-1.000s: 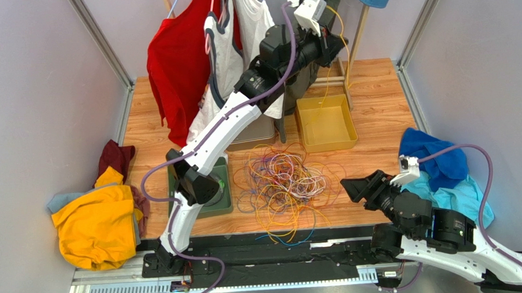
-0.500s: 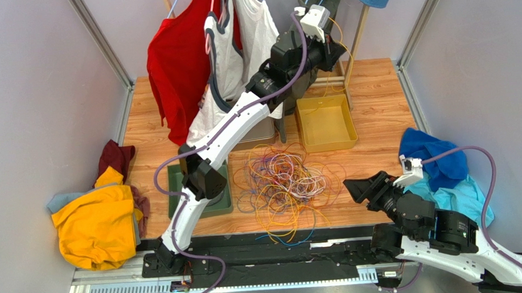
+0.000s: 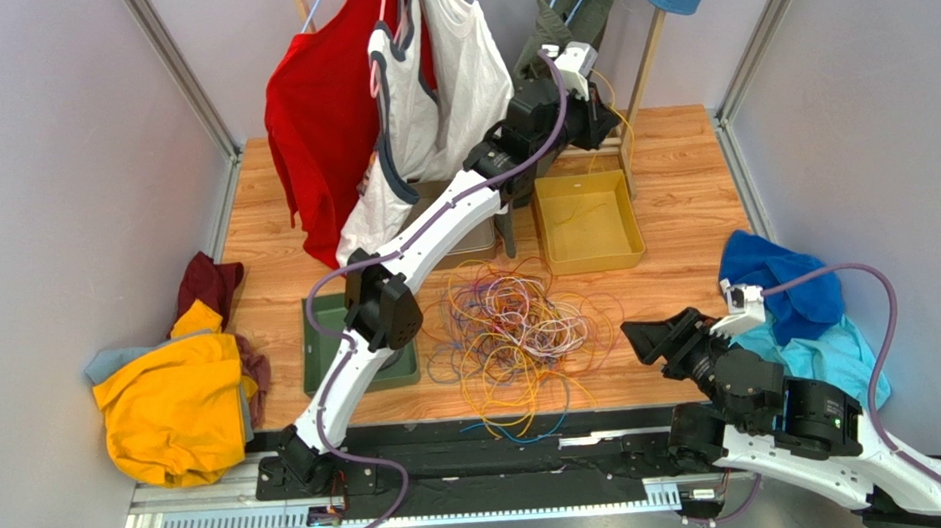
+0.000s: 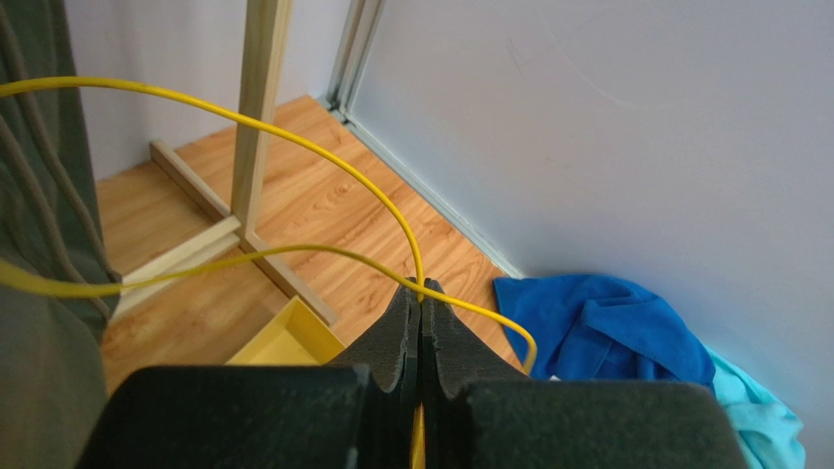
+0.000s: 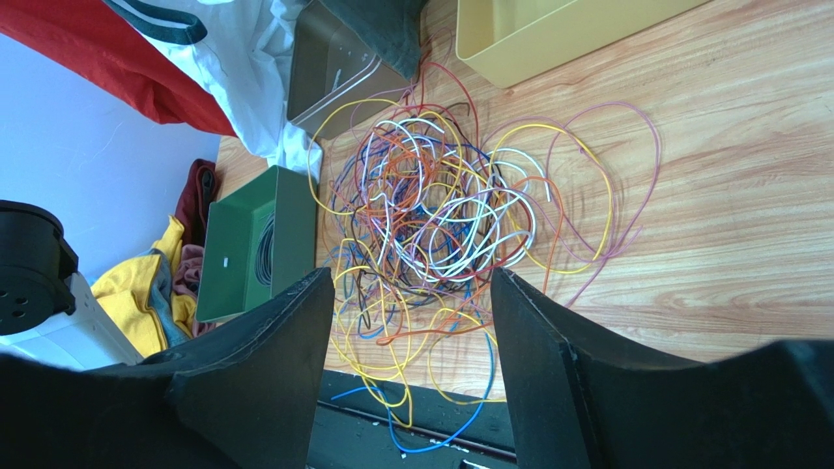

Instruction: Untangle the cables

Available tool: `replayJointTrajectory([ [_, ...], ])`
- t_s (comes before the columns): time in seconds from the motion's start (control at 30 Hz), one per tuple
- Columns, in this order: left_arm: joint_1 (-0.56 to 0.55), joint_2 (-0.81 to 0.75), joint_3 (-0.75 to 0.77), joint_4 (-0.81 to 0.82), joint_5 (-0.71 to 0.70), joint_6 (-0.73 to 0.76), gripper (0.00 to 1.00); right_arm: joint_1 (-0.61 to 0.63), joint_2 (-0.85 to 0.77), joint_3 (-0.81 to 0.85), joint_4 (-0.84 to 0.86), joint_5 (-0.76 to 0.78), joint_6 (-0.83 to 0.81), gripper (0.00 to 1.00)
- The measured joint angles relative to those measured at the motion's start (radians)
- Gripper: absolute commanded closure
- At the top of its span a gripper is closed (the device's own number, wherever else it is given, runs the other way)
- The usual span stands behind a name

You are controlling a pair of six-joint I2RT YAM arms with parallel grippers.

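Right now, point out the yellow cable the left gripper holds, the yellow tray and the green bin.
yellow cable (image 4: pixel 343 176): left wrist view, upper arc above the fingertips.
yellow tray (image 3: pixel 593 262): top view, near wall.
green bin (image 3: pixel 313 346): top view, left rim.

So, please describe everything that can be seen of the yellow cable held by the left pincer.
The yellow cable is a thin, smooth, flexible wire, seemingly plastic-coated. The left pincer is shut on it, pinching it between its black pads, raised beside the wooden rack. From the pads two long strands sweep off in wide arcs to one side; a short loop bulges to the other. Its ends are out of view.
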Motion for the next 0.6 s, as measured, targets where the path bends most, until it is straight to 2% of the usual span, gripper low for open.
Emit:
replayJointTrajectory([
  [0.1,-0.002,0.017,-0.023,0.008,0.009,-0.013,1.00,0.000,0.000,0.001,0.000,0.002,-0.002,0.36],
  [0.2,-0.003,0.035,-0.042,0.004,0.011,-0.017,0.80,0.000,0.000,0.005,-0.002,0.004,-0.004,0.36],
  [0.23,-0.003,0.040,-0.051,0.000,0.011,-0.018,0.64,0.000,0.000,0.007,-0.002,0.005,-0.004,0.36],
  [0.33,-0.003,0.042,-0.094,-0.012,0.008,-0.029,0.50,0.000,0.000,0.009,-0.003,0.005,-0.004,0.36],
  [0.43,-0.003,0.042,-0.121,-0.029,-0.007,-0.030,0.44,0.000,-0.001,0.010,-0.003,0.005,-0.004,0.36],
  [0.47,-0.003,0.042,-0.124,-0.036,-0.011,-0.030,0.31,0.000,-0.002,0.010,-0.003,0.005,-0.004,0.36],
  [0.6,-0.003,0.034,-0.154,-0.047,-0.037,-0.021,0.30,0.000,-0.005,0.010,-0.003,0.005,-0.004,0.36],
])
